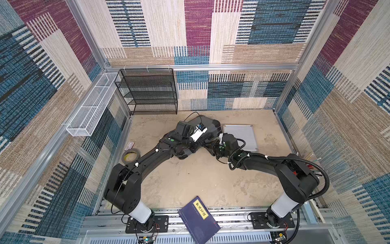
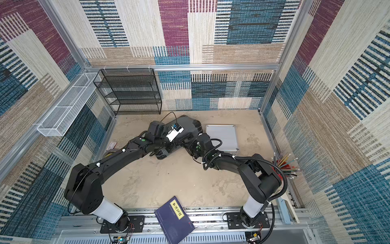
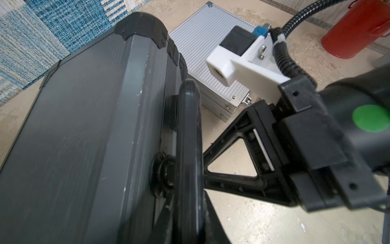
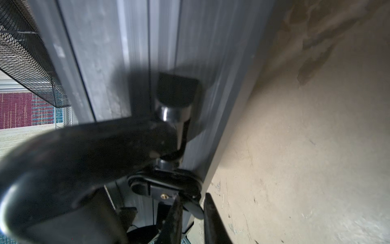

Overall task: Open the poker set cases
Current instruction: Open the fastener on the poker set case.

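Both black robot arms are reaching in, the left arm and the right arm meeting over the large dark grey case with black corners. The ribbed silver aluminium case is lying flat and shut just beside it, while the blue book with a yellow label is sitting at the front, between the arm bases.

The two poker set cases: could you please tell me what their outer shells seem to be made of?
Smaller silver case: apparently aluminium, matte, with fine parallel ribs and bright metal corner caps. Larger dark grey case: smooth satin panels, painted metal or plastic, I cannot tell which; its black corner pieces and glossy handle look like moulded plastic.
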Available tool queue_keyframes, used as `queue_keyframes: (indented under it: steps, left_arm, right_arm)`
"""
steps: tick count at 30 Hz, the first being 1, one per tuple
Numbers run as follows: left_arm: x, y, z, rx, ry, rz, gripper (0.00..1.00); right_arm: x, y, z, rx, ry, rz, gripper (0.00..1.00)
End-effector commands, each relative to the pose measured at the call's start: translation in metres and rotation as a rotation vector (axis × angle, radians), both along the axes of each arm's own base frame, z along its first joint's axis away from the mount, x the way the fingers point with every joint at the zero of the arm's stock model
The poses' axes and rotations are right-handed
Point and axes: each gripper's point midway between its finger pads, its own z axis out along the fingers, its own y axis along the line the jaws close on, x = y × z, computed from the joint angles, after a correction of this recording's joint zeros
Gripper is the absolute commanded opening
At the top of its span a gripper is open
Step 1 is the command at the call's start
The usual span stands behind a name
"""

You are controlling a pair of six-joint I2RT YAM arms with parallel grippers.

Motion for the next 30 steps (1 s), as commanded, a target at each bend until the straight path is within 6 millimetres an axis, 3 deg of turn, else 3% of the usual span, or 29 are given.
queue_keyframes:
  steps: [1,19,23,30]
  left_arm:
    - [-0.012,-0.021,0.016,-0.093,-0.011,-0.112,0.00]
    - [-0.013,-0.021,0.011,-0.076,-0.011,-0.112,0.00]
    - [-0.011,-0.018,0.005,-0.051,-0.016,-0.102,0.00]
    - [-0.003,-0.005,-0.017,0.020,-0.031,-0.057,0.00]
  right_arm:
    - [0.009,0.003,0.020,0.017,-0.053,-0.014,0.19]
    - [0.011,0.004,0.009,-0.079,0.024,0.000,0.19]
    - [0.004,-0.001,0.001,-0.103,0.019,0.013,0.26]
    - [-0.010,-0.026,-0.030,-0.204,-0.032,0.070,0.41]
